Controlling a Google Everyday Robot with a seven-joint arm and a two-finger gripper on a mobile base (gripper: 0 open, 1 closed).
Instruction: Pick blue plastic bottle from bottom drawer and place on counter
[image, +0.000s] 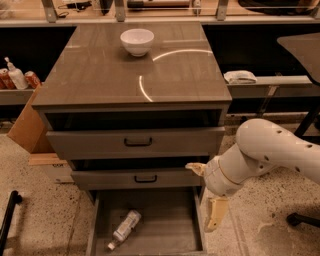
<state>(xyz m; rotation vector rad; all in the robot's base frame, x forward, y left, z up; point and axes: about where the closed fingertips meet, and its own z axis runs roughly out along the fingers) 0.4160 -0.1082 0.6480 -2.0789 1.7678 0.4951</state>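
Note:
The blue plastic bottle (125, 229) lies on its side at the front left of the bottom drawer's floor, cap toward the front. The bottom drawer (165, 225) is pulled out and holds nothing else. The counter (125, 75) tops the cabinet. My gripper (205, 192) hangs from the white arm (270, 150) over the drawer's right wall, right of the bottle and well above it. Its two tan fingers (215, 212) stand apart, open and empty.
A white bowl (137, 41) stands at the back of the counter. Two upper drawers with black handles (138, 142) are partly out above the bottom one. A cardboard box (27, 130) and a shelf with a pump bottle (15, 76) are at the left. A bench (270, 85) is at the right.

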